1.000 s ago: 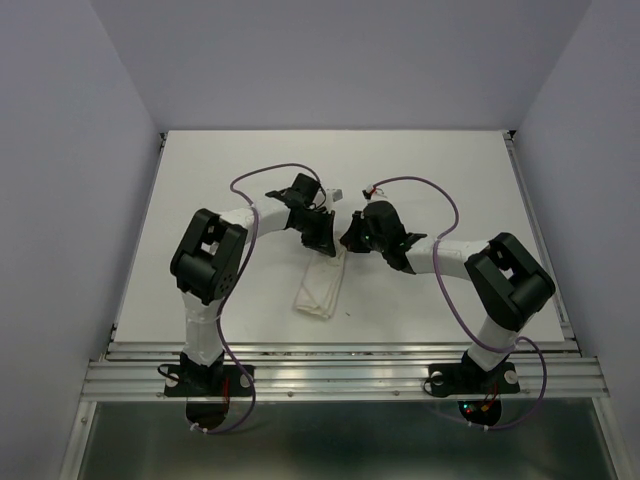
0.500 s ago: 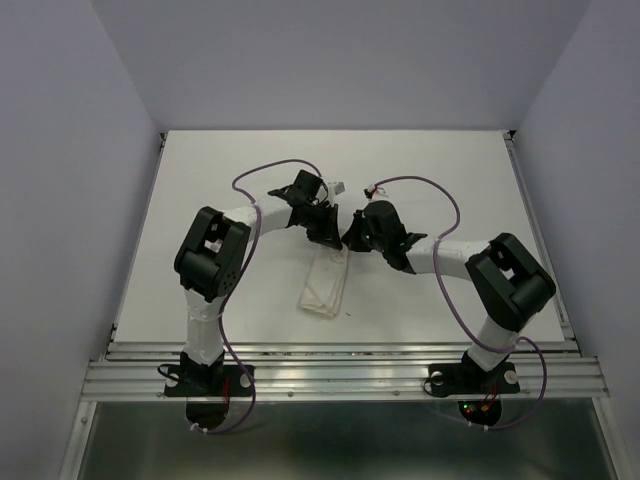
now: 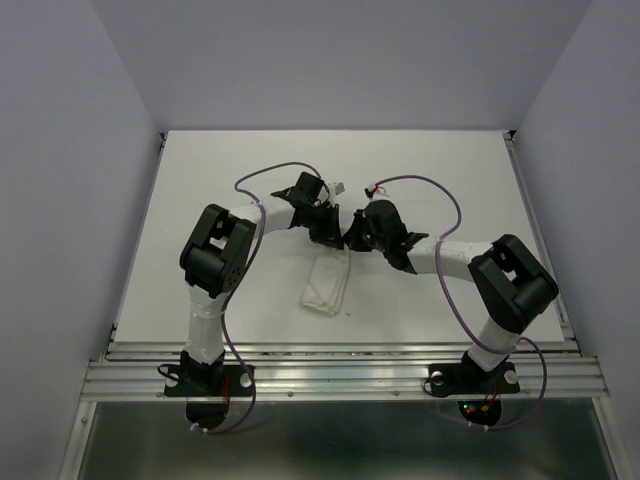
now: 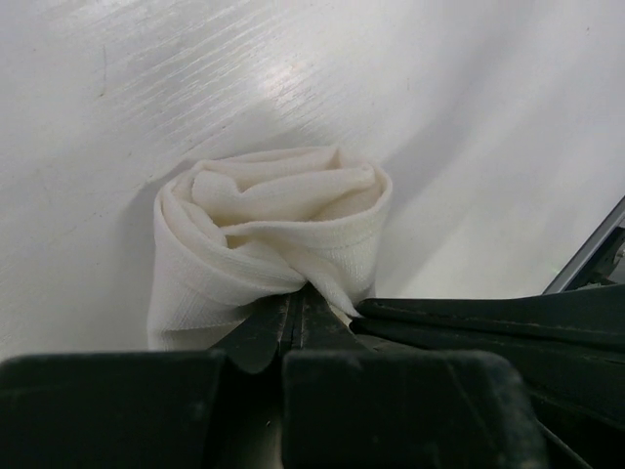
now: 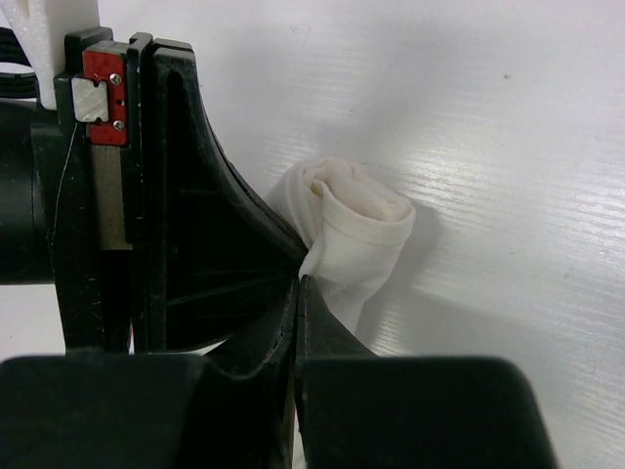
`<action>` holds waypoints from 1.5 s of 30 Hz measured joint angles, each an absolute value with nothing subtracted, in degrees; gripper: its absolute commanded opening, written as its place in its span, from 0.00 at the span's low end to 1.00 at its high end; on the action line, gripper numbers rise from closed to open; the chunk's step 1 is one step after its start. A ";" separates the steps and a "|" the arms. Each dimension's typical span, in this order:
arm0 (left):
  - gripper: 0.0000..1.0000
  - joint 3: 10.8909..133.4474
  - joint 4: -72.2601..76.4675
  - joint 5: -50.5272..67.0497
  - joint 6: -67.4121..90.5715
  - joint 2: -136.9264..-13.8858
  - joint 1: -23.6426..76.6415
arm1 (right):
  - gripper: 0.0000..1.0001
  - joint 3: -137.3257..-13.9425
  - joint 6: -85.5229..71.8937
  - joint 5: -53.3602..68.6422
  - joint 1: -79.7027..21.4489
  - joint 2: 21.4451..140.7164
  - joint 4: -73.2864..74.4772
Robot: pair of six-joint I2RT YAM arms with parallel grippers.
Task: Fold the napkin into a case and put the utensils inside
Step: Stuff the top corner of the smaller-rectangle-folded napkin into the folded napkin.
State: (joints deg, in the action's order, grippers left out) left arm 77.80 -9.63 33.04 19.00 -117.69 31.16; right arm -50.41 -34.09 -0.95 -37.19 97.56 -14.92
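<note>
The fingertips of the left gripper (image 4: 295, 318) are pressed together, and a thin fold of the napkin (image 4: 264, 230) is clamped between them. The right gripper (image 5: 298, 298) is likewise closed, with the cloth's edge nipped at the tips. The two grippers are set just beside each other at the same end of the cloth, and a black finger of the right one is seen touching the fabric in the left wrist view.

Seen end-on from the wrists, the napkin is a soft white bundle of thin, slightly woven fabric. Its layers are wrapped over one another into a rounded, open-mouthed tube, with looser folds curled inside. From above it is seen as a narrow folded strip lying flat on the white table (image 3: 200, 200). It runs from the grippers at its far end back toward the near edge, slanting a little to the left, near the middle of the table.

A small red plate (image 5: 102, 70) with a grey metal insert and screws is fixed to the left gripper's body, with a white plastic part above it. Purple cables (image 3: 452, 205) are looped along both arms.
</note>
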 measured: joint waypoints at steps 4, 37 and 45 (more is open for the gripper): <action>0.00 77.80 -8.32 32.99 20.95 -117.69 31.16 | 0.01 -50.41 -34.11 -0.45 -37.19 97.51 -14.94; 0.00 76.49 -8.21 34.57 23.94 -113.51 31.07 | 0.01 -50.41 -34.94 -3.18 -37.04 99.15 -12.21; 0.00 77.52 -13.54 33.15 20.75 -111.96 31.03 | 0.01 -50.41 -34.96 -3.03 -37.04 99.15 -12.21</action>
